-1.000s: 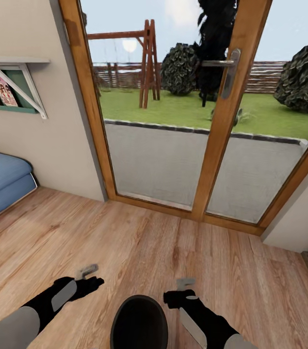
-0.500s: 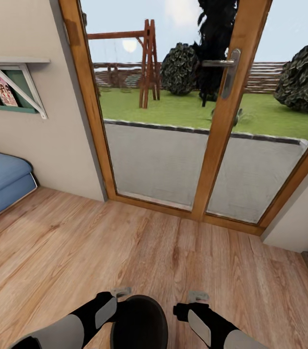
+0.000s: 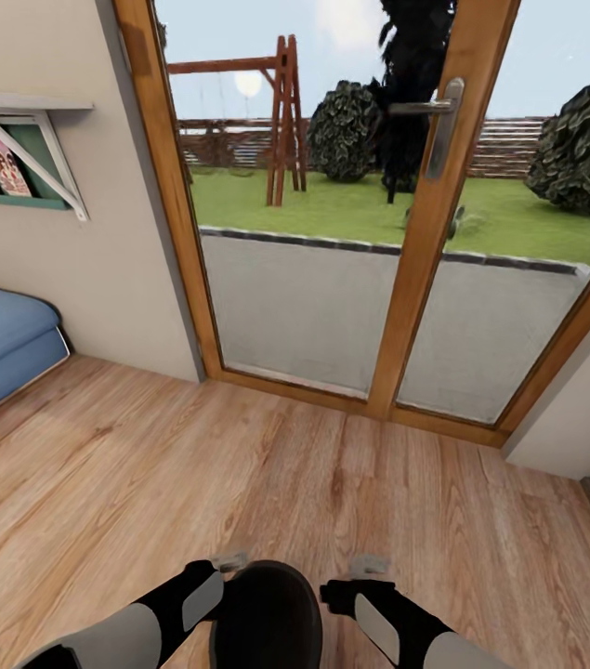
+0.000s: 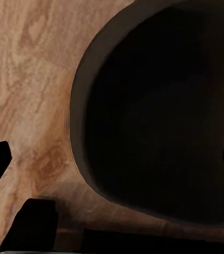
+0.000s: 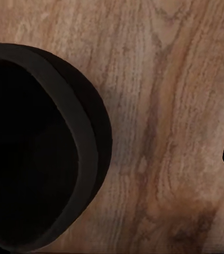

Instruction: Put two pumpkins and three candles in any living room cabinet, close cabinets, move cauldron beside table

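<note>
Head view: the cauldron sits between the left pincer and right pincer, flanked for lifting; I cannot tell either pincer's spread.

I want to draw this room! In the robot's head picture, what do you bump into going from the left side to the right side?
Blue sofa → wall shelf with books → glass door's left wooden frame post → swing set outside → door handle → big round bush.

Matt black cauldron, wood-grain floor
</note>
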